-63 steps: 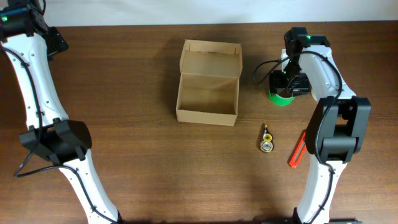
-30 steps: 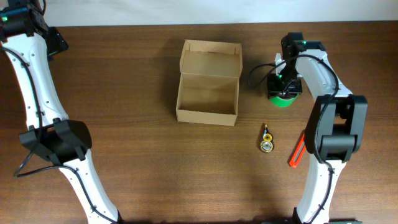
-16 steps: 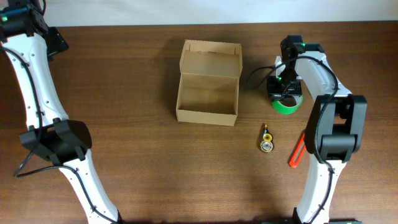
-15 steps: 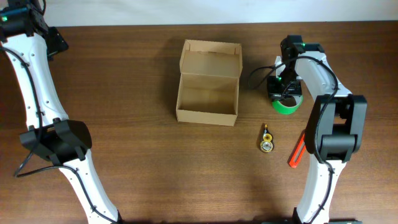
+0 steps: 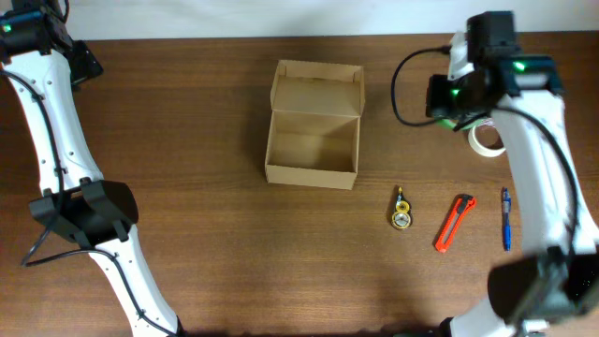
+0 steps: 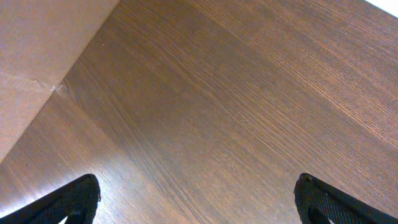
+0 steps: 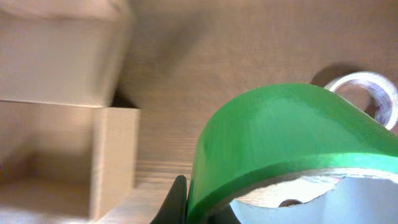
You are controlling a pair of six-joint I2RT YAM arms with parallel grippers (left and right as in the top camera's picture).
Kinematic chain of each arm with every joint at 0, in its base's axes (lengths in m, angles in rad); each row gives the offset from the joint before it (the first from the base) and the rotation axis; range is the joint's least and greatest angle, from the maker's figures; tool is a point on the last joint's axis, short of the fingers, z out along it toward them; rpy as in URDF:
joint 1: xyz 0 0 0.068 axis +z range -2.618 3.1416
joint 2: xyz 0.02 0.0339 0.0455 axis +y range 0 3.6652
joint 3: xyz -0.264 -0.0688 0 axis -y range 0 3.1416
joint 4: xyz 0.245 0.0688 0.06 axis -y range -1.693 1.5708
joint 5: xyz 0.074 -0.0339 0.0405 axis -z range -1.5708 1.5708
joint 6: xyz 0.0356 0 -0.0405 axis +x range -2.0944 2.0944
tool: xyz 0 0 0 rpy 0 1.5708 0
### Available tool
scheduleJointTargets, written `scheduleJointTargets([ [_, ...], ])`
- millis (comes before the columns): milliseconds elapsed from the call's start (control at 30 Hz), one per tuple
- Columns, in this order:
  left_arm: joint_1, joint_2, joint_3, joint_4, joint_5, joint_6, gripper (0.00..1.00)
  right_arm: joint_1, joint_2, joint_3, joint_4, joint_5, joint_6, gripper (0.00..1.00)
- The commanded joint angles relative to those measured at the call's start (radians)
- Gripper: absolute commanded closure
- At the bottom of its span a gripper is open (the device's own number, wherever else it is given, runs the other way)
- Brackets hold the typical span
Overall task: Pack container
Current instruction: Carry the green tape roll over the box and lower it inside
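lab workbench: wooden table point(image 5: 206, 253), robot arms point(image 5: 49, 122)

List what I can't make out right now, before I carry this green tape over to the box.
Right wrist view: the right fingers, partly hidden behind the green tape roll.
Overhead: that roll shows only a green sliver under the right arm.
Right wrist view: the container, blurred and cut off by the left edge.
Overhead: the small yellow object, too small to identify.
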Motion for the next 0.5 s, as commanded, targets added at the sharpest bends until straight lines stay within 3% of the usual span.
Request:
scheduleJointTargets([
  [0,0.004,-0.034,-0.005,-0.001,0.008,0.014,0.0,0.074,-0.039,0.029,-0.026,-0.015,-0.023,0.96],
  [167,0.004,-0.034,-0.005,-0.001,0.008,0.014,0.0,0.206,-0.047,0.102,-0.075,-0.018,-0.09,0.96],
  [467,0.004,-0.034,-0.005,-0.001,0.008,0.014,0.0,0.401,0.011,0.118,-0.006,-0.017,-0.1,0.97],
])
